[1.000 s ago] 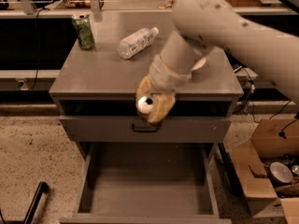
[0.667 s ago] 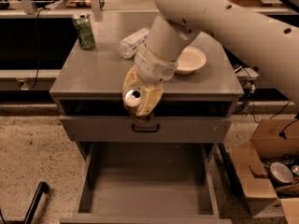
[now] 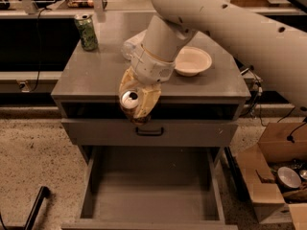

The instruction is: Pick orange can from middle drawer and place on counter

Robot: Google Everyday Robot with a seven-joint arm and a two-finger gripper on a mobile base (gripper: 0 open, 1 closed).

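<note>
Camera view: gripper [image 3: 136, 104], fingers [image 3: 149, 101] clamped on the orange can [image 3: 129, 99], has shifted left along the counter [image 3: 96, 75].

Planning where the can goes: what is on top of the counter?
On the counter: green can back left, white bowl, a bottle mostly hidden by the arm. The claw, gripping the orange can, hangs over its front edge.

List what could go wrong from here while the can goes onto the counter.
1. The gripper, shut on the orange can, hangs at the front edge of the counter; the can may catch that edge if moved in low.
2. The arm crowds the plastic bottle and the bowl; a sweep might knock them.
3. If the grip slips, the can would likely drop into the open middle drawer.
</note>
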